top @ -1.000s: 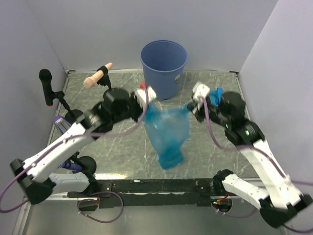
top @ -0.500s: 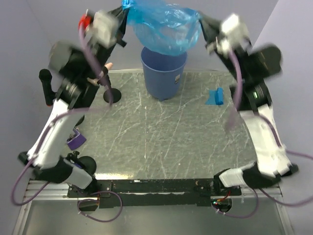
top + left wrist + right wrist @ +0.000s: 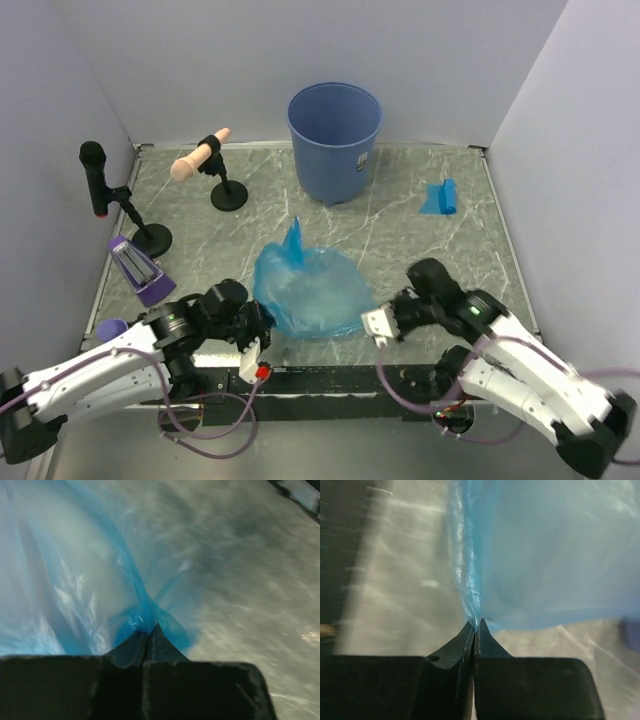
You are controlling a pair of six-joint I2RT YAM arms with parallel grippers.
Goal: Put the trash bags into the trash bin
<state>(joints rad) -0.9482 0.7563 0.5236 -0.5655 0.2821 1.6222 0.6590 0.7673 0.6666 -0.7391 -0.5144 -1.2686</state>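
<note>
Left gripper [image 3: 147, 631] is clamped shut on a bunched corner of the big trash bag [image 3: 310, 292]; film is twisted into a small knot right at the fingertips. The bag hangs puffed up above the table [image 3: 420, 255], near the front edge and between the two arms, with one peak poking up toward the back. It is well apart from the trash bin [image 3: 335, 125], which stands upright at the back centre with its mouth open.

Right gripper [image 3: 476, 625] is also pinched shut, on the bag's opposite edge, with a thin fold of film caught between the tips.

Small blue packet [image 3: 438, 197] lies on the table to the right of the bin, untouched, not in the bin.

Handling, as a judgement: the film looks very light, limp and glossy, so it is likely slippery and easy to tear if yanked. It won't keep its shape and will billow and sag when lifted. The best hold is on gathered or bunched edge material, as both grippers have now, not flat single-layer film. The packet looks compact, so a pinch across its middle should do.
</note>
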